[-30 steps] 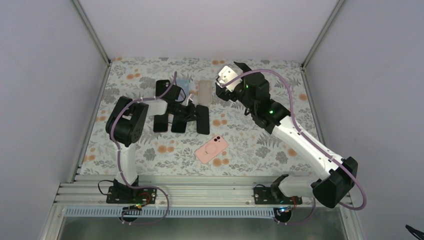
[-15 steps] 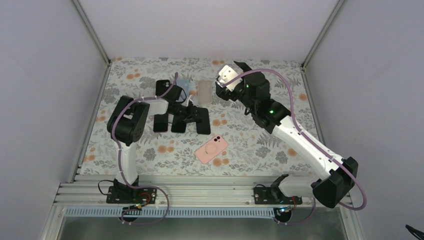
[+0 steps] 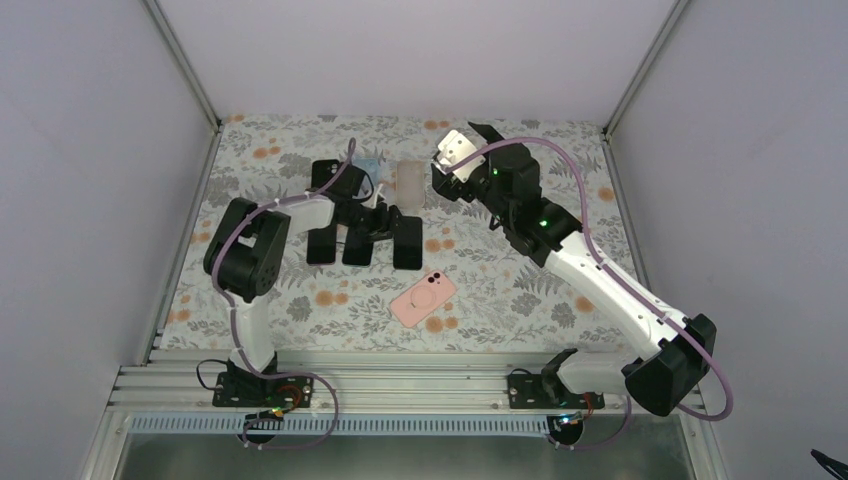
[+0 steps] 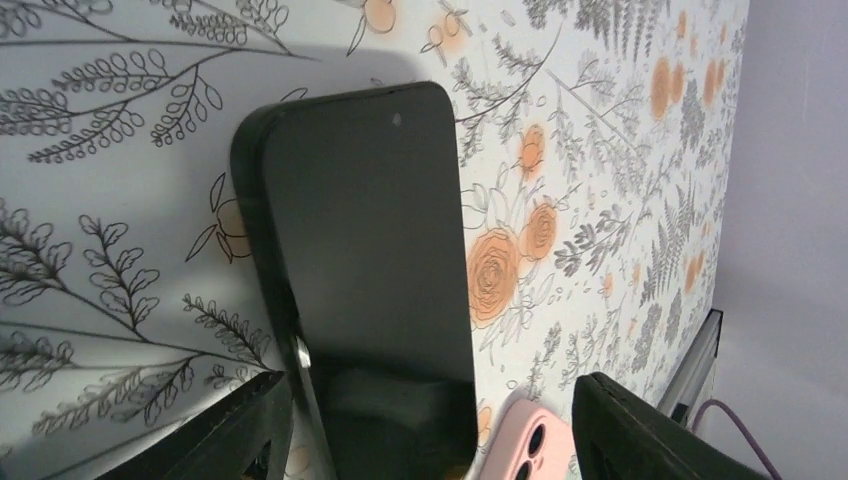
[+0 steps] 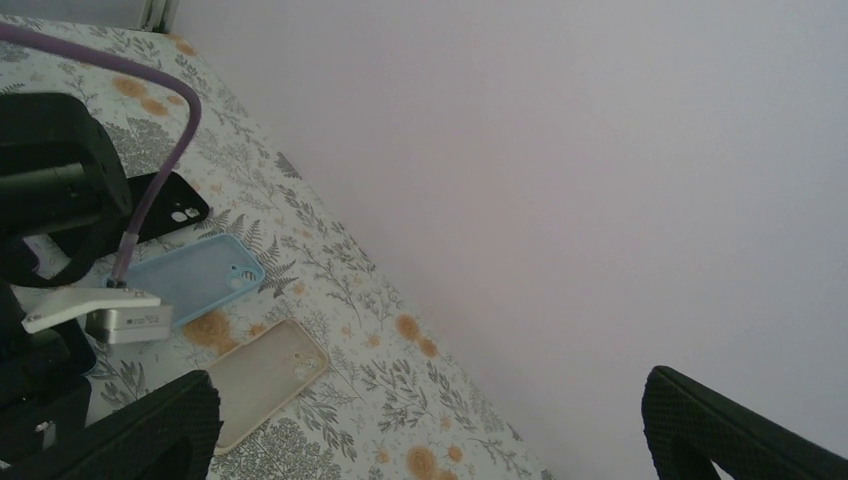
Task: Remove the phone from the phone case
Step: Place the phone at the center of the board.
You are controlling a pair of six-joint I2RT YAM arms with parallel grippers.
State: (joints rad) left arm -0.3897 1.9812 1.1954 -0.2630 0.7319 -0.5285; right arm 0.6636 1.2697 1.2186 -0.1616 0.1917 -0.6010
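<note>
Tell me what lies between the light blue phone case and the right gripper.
In the top view, a cream translucent phone case lies flat on the floral cloth, between the light blue phone case and the raised right gripper.

This is looking like a robotics lab test cell. Plain pale panels (image 3: 400, 50) held in aluminium struts (image 3: 184, 62) are walling in a table wearing a flowered cloth (image 3: 500, 300). A left arm (image 3: 245, 255) and a right arm (image 3: 600, 285), both trailing cables, are sitting bolted to a slotted metal rail (image 3: 420, 385).

Pink phone (image 4: 522, 448) — cropped at the bottom edge; blue case (image 3: 372, 164) half hidden.
</note>
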